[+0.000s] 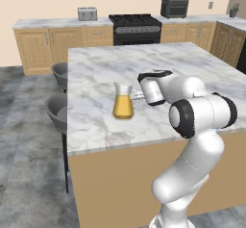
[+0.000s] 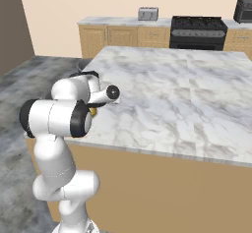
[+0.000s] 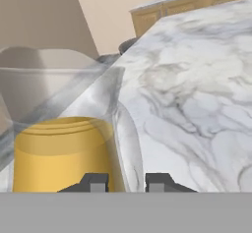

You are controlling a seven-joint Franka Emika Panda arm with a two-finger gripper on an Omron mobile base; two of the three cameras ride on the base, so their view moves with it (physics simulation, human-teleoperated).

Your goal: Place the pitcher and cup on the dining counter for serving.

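End effector point(image 3: 127, 182) is seen low beside the pitcher point(image 1: 123, 101), its fingertips point(image 3: 93, 182) set narrowly apart. In the hand view the glass handle runs up from the gap between them, so a pinch on the pitcher's handle is judged likely; firm contact cannot be confirmed.

Pitcher is noted upright on the marble bench point(image 1: 192, 63), near its front edge, with yellow-orange liquid in the lower half.

Risks, as judged:
- If the narrow grip is on thin glass, a sideways pull on release could tip the pitcher and spill the liquid.
- A withdrawal sweeping toward the neck could knock it toward the near edge.
- The stools point(image 1: 58, 112) stand just beside the bench's left edge.
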